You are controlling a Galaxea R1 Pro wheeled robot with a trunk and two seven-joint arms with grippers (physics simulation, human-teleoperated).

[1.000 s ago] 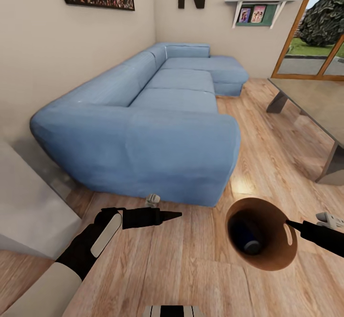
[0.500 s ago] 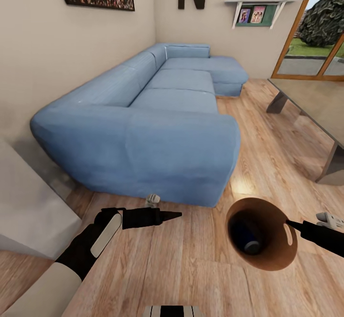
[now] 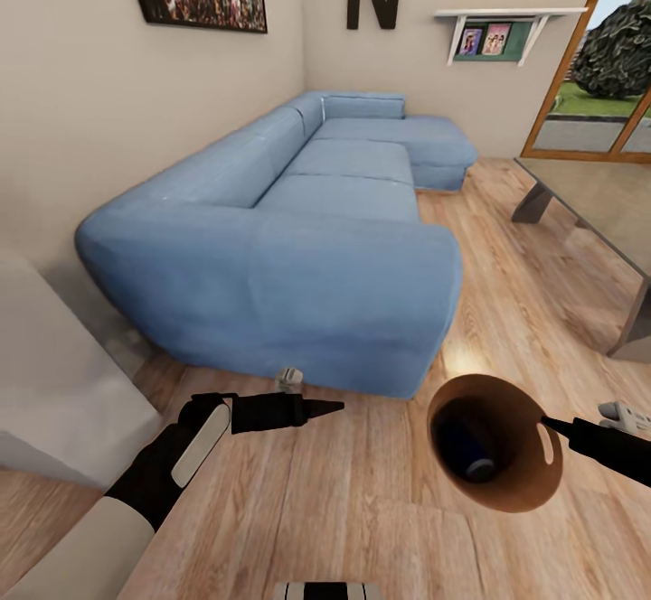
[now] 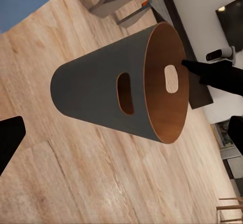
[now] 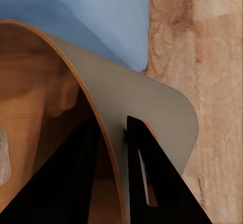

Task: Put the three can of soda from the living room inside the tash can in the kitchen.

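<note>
The tash can (image 3: pixel 520 482), grey outside and brown inside, hangs tilted over the wood floor with its mouth toward the head camera. My right gripper (image 3: pixel 545 420) is shut on its rim beside the slot handle, one finger inside (image 5: pixel 76 183) and one outside the wall. A blue can of soda (image 3: pixel 470 448) lies in the bottom of the bin. A small silver-grey piece of my left gripper shows against the sofa's base. The left fingers (image 4: pixel 9 138) are spread wide and hold nothing; that wrist view faces the bin's side (image 4: pixel 96 90).
The blue corner sofa (image 3: pixel 316 248) stands straight ahead against the wall. A glass-topped coffee table (image 3: pixel 606 202) is at the right, with wood-framed glass doors (image 3: pixel 588 94) behind it. A pale grey block (image 3: pixel 54 392) stands at the left. A small white piece of my right gripper shows at the right.
The whole head view has shifted a little, so the sofa and wall sit slightly further right and lower. Both arms and the bin keep their places.
</note>
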